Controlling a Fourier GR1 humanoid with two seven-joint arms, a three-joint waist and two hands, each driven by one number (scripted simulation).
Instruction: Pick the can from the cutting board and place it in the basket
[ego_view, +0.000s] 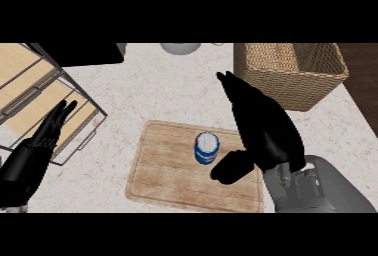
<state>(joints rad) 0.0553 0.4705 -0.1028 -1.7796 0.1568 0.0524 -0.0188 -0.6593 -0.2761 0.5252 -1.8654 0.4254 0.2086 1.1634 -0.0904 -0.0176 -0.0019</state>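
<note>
Pale speckled counter (159, 95) filled the head view. On a wooden cutting board (170, 175) stood a blue can (207, 148), upright, ungrasped. Just beside it hovered the right hand (262, 125), fingers straight, thumb near the can: the reach seemingly in hand, closing round the can due next. Beyond sat a wicker basket (325, 75); its contents could not be seen. At left, the left hand (48, 132) rested open.
</note>
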